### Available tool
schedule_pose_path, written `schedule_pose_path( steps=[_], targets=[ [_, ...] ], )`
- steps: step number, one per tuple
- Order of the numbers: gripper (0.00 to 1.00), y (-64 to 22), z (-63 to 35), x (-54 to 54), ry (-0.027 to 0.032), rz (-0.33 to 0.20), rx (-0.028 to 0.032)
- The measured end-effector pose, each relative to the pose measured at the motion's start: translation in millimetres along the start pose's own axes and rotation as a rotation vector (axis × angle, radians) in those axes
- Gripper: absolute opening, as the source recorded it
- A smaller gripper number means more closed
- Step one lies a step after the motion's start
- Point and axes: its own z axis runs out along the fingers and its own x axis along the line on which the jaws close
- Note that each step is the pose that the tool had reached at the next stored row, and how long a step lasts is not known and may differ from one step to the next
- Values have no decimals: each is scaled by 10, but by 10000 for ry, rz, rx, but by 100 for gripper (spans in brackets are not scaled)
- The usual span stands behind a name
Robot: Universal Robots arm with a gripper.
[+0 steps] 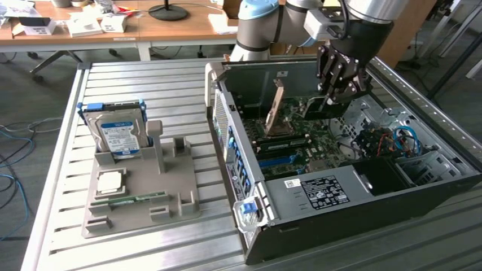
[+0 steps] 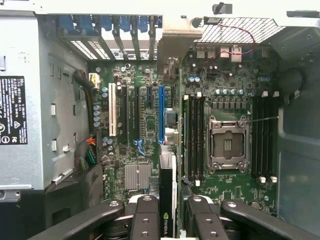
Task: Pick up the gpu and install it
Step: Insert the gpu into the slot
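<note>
The gripper pinches the gpu edge-on between its fingers, holding the card inside the open computer case, close above the motherboard. To seat it well, I judge that the card's lower edge should run exactly along the blue slot just beyond it. The card looks nearly but not quite in line with the slot, and it should be held square, not tilted. Farther off, the bracket end should meet the rear slot openings cleanly before any firm press, or the connector could bind.
</note>
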Motion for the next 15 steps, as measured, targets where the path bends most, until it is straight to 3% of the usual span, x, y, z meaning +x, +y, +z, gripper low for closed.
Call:
schedule_pose_path(
  steps=[15],
  targets=[
    [26,1,118,6,-1,0,0]
  ],
)
